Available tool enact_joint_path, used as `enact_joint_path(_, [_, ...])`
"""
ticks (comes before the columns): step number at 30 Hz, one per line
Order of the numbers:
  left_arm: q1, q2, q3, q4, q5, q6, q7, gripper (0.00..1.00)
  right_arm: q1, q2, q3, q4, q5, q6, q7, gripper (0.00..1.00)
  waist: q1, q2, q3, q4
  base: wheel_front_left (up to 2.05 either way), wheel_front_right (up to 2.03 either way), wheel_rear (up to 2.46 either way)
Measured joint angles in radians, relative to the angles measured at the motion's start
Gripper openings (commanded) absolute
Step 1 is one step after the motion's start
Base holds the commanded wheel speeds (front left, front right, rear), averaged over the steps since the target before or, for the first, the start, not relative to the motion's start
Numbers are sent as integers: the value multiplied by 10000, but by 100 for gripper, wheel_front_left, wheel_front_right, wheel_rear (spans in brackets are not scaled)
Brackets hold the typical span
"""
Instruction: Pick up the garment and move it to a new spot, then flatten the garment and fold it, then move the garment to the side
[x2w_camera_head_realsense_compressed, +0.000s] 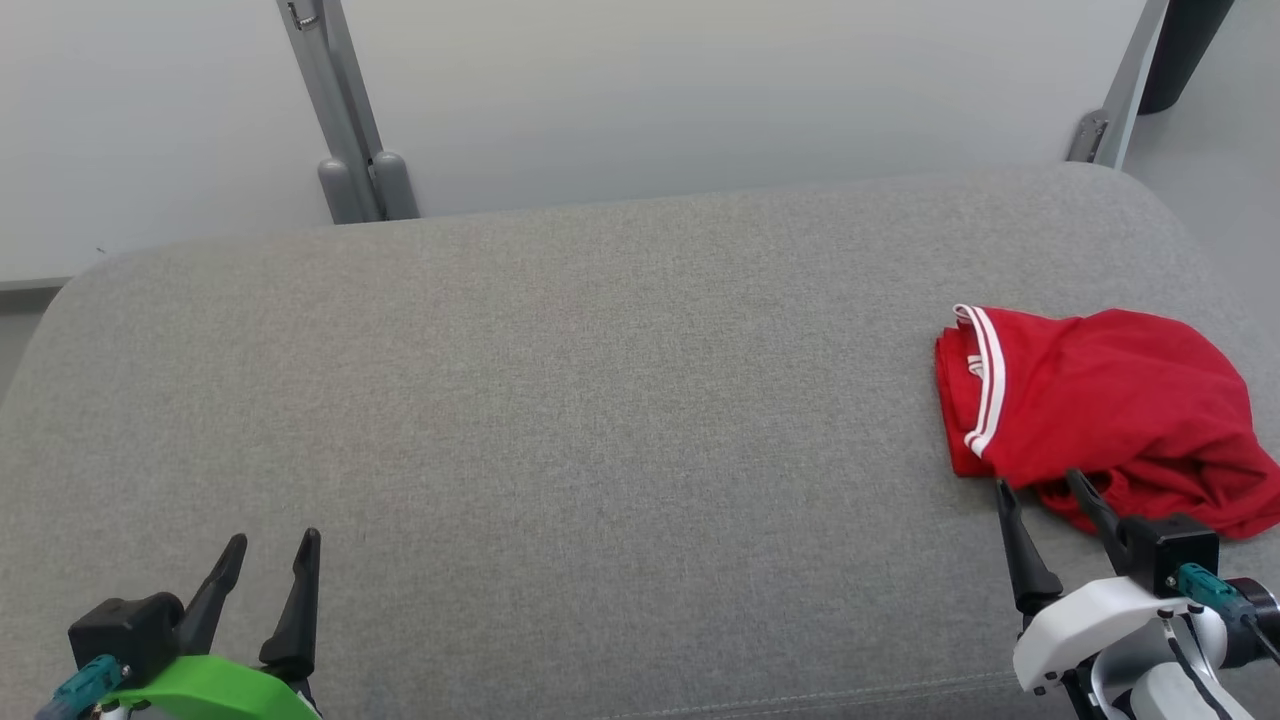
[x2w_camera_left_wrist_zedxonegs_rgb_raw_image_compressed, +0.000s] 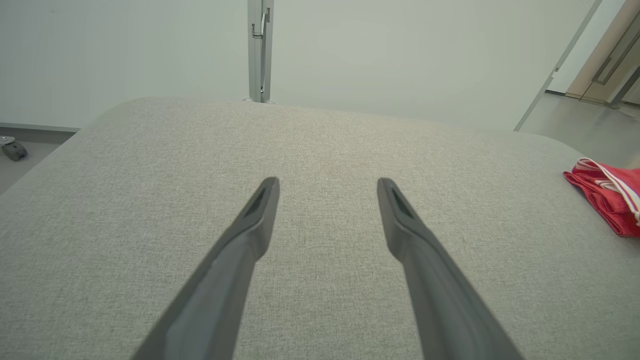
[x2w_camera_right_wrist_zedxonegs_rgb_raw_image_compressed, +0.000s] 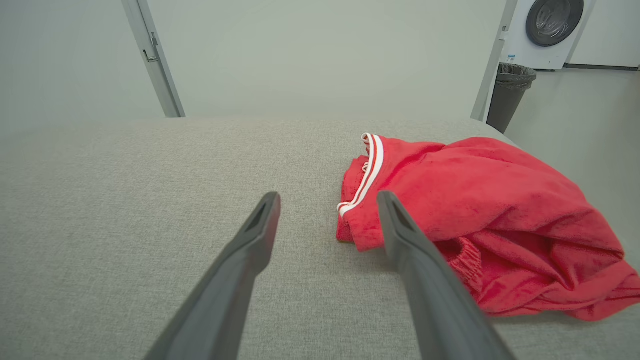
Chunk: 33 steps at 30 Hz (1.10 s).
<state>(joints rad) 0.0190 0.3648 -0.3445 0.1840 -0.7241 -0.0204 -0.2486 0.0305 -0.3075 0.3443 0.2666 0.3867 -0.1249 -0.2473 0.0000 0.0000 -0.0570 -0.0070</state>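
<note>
Red garment (white stripes along one hem) lies crumpled in a heap at the right end of the grey cushion, close to its right edge. Over the cushion's near right corner the right gripper hovers, jaws spread wide, holding nothing. At the cushion's near left corner the left gripper is likewise wide open and empty.
</note>
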Motion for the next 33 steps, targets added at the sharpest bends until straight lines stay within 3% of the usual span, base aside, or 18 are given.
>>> enact_joint_path(12, [690,-215,362,-520,692,384,0,100,599,447,-1014,-366,-901,0,-4,100,0,0,-261,21,0,0,0])
enact_joint_path(33, [1109,-562,639,-869,1035,426,-2,100,835,880,-1638,-844,-1676,0,-19,100,0,0,-141,100,0,0,0])
